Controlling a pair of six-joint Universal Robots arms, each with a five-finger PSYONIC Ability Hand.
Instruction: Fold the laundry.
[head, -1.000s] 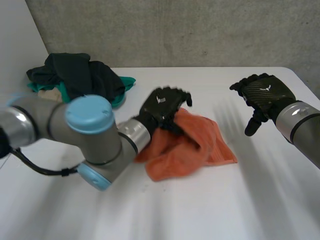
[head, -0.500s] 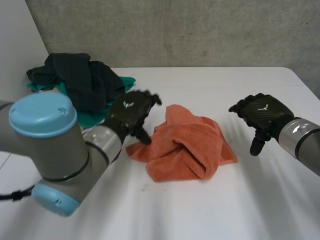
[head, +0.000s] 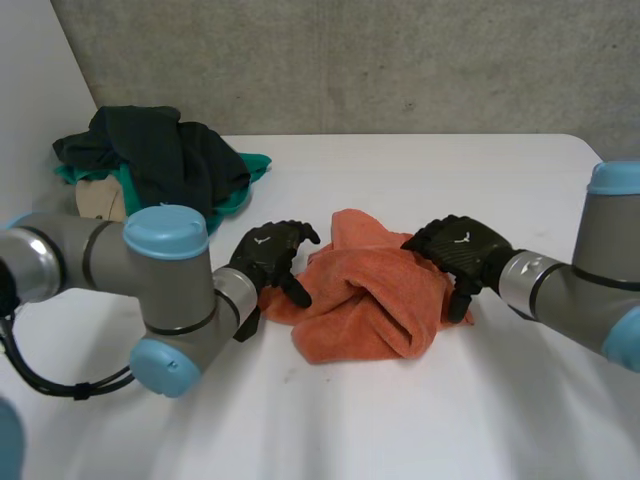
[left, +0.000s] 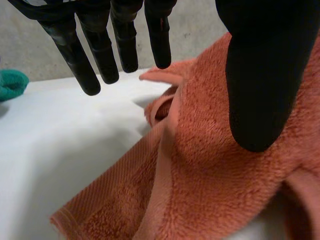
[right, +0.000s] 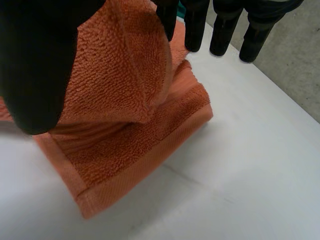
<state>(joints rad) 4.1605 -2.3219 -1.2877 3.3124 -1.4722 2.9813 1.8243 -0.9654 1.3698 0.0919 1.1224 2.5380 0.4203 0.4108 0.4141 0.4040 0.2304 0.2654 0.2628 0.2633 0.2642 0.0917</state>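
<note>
An orange towel (head: 372, 300) lies crumpled in the middle of the white table (head: 420, 420). My left hand (head: 268, 256) hovers at its left edge, fingers (left: 95, 55) straight and spread, thumb (left: 262, 75) over the cloth (left: 210, 165), holding nothing. My right hand (head: 458, 250) is over the towel's right side, open too. In the right wrist view its fingers (right: 220, 30) hang straight above a hemmed corner of the towel (right: 130, 145), thumb (right: 45, 60) beside the raised fold.
A heap of dark and teal clothes (head: 160, 160) with a beige piece lies at the table's back left. A grey concrete wall (head: 400, 60) stands behind the table. Bare tabletop spreads in front of the towel and to its right.
My left hand let go of the towel and drew back to its left edge, lower down. My right hand came in from the right and dropped over the towel's right side.
</note>
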